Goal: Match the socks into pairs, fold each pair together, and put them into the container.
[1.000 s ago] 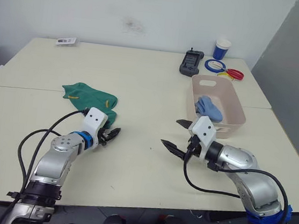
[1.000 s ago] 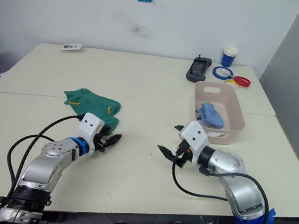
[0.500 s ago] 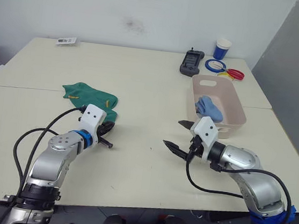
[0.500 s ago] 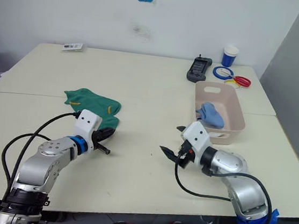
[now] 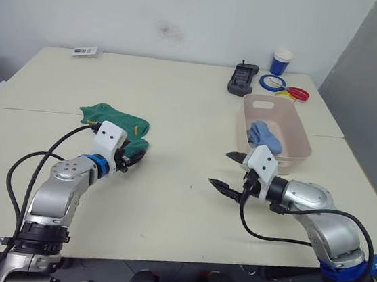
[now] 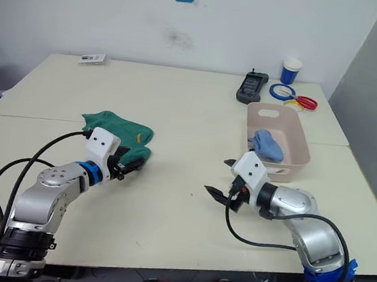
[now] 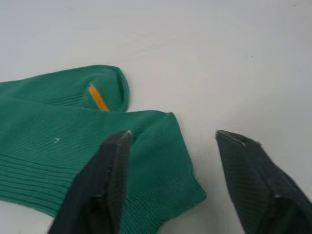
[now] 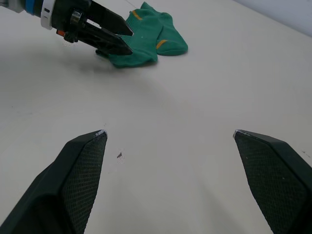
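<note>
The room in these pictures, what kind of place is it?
Probably an office or lab workroom: a plain pale table against a bare wall, with rolls of tape, a paper cup and a black handset at the back.

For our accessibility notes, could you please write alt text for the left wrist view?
Two dark green fabric socks with a small yellow mark lie overlapping on a pale table top. The left gripper is open, one black finger over a sock's cuff edge, the other over bare table.

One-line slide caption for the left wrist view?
Open left gripper poised over the cuff end of the dark green socks lying on the table, one finger above the fabric.
</note>
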Controlling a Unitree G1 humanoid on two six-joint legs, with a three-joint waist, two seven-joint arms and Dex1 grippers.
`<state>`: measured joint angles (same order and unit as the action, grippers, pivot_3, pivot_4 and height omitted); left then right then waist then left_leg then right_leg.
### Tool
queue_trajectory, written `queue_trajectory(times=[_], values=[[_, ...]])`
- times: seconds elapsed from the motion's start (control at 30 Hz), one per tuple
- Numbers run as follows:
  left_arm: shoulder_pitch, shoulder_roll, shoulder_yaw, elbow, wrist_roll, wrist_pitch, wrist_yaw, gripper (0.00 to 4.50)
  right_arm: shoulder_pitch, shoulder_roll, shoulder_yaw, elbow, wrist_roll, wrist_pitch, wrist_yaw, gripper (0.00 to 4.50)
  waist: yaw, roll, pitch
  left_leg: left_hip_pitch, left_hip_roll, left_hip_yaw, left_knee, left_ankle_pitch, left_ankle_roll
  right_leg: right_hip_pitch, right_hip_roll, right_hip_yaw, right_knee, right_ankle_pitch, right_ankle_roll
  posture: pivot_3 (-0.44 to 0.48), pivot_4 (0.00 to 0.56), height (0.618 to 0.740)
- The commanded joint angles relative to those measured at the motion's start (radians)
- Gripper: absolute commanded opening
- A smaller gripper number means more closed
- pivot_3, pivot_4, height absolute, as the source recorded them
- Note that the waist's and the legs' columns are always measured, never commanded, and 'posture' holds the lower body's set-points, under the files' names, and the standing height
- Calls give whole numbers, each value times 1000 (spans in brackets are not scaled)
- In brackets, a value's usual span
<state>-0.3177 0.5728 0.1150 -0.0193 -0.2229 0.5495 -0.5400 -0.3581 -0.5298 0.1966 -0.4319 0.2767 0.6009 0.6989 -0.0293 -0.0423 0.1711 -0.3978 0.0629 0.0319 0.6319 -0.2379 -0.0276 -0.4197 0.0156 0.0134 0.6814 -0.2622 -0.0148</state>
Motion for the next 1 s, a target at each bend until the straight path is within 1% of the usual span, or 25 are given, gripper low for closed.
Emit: queue_trajectory(times=[0.03,0.07,0.13,0.27,0.37,0.5,0.6,0.63,0.7,0.73,0.77,0.93,1.0], values=[[-4,38,-14,4,31,20,-4,4179,-3,-3,-27,-44,16,-3,1,4500,-2,0,0,0,0,0,0,0,0,0,0,0,0,0,0,0,150,740],[-6,47,-26,13,49,25,5,4464,-3,-3,-27,-43,15,-4,-1,4500,-2,0,0,0,0,0,0,0,0,0,0,0,0,0,0,0,150,740],[-14,57,-41,41,73,39,20,4488,0,-2,-26,-41,12,-8,-4,4500,-1,0,0,0,0,0,0,0,0,0,0,0,0,0,0,0,150,740],[-40,49,-32,104,52,81,1,4488,4,5,-21,-43,7,-13,-13,4500,1,0,0,0,0,0,0,0,0,0,0,0,0,0,0,0,150,740],[-65,41,-20,160,33,86,-14,3896,3,13,-16,-41,3,-16,-21,4500,0,0,0,0,0,0,0,0,0,0,0,0,0,0,0,0,150,740],[-86,48,-30,209,31,53,-46,2566,-5,24,-8,-39,0,-16,-28,4500,-1,0,0,1,0,0,0,0,0,0,0,0,1,0,0,0,150,740],[-88,46,-26,219,28,35,-52,1546,-9,25,-7,-33,-3,-19,-25,4500,-1,0,0,1,0,0,0,0,0,0,0,0,1,0,0,0,150,740],[-87,46,-25,219,27,32,-52,1269,-9,25,-7,-33,-3,-20,-24,4500,-1,0,0,1,0,0,0,0,0,0,0,1,1,0,0,0,150,740],[-74,37,-11,187,5,37,-57,646,-10,23,-10,-30,-2,-21,-21,4500,-1,0,0,1,0,1,0,0,0,0,0,1,1,0,0,0,150,740],[-63,38,-9,165,0,40,-59,266,-9,21,-12,-29,-1,-22,-19,4500,-1,0,0,1,0,1,0,0,0,0,0,1,1,0,0,0,150,740],[-47,40,-3,135,-7,43,-59,22,-7,19,-13,-29,-1,-23,-17,4500,-1,0,0,1,0,1,0,0,0,0,0,1,1,0,0,0,150,740],[73,50,36,-92,-87,120,-85,22,8,4,-23,-30,5,-25,-6,4500,-1,0,0,0,1,0,0,0,0,0,0,1,0,0,0,0,150,740],[146,72,30,-242,-137,193,-111,22,12,-7,-27,-25,5,-30,5,4500,0,0,0,0,0,0,0,0,0,0,-1,0,0,0,0,0,150,740]])
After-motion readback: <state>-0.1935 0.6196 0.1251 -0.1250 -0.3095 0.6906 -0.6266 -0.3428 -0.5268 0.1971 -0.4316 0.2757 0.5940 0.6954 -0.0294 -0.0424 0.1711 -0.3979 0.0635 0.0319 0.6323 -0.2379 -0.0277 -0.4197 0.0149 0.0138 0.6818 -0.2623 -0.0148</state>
